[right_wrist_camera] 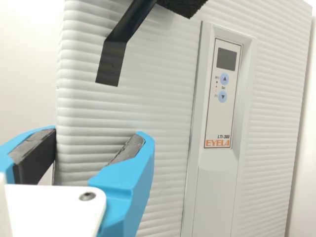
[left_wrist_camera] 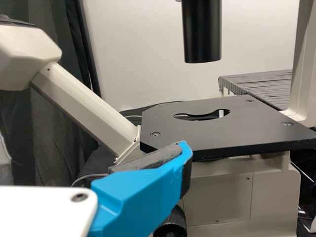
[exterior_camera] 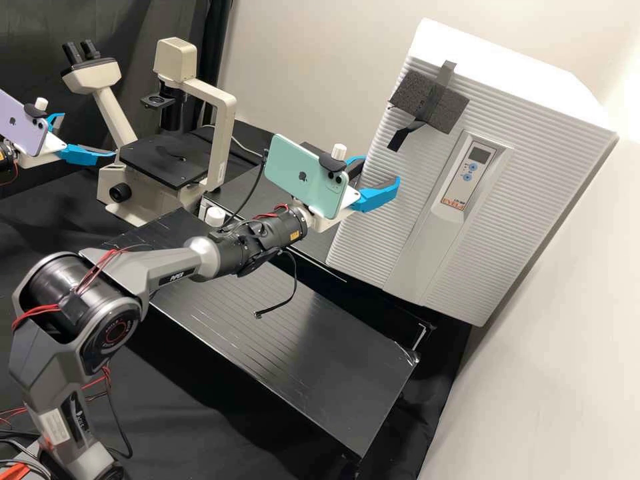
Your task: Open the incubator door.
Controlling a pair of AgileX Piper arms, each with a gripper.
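Observation:
The white incubator (exterior_camera: pixel 517 200) stands at the right with its ribbed front door (exterior_camera: pixel 363 217) closed. Black tape (exterior_camera: pixel 400 135) hangs from a dark foam pad (exterior_camera: pixel 430 101) high on it. My right gripper (exterior_camera: pixel 382 172) is in front of the door's left part, fingers apart and empty. In the right wrist view, the right gripper (right_wrist_camera: pixel 98 136) spans part of the ribbed door (right_wrist_camera: pixel 148 108), one finger near its side edge; contact cannot be told. At the far left, my left gripper (exterior_camera: pixel 89 135) is open beside the microscope; in the left wrist view, one finger of the left gripper (left_wrist_camera: pixel 94 148) shows.
A cream microscope (exterior_camera: pixel 220 133) with a black stage (exterior_camera: pixel 163 160) stands at the back left. A low black ribbed platform (exterior_camera: pixel 300 347) lies beneath the right arm, in front of the incubator. The control panel (exterior_camera: pixel 467 173) is on the incubator's front.

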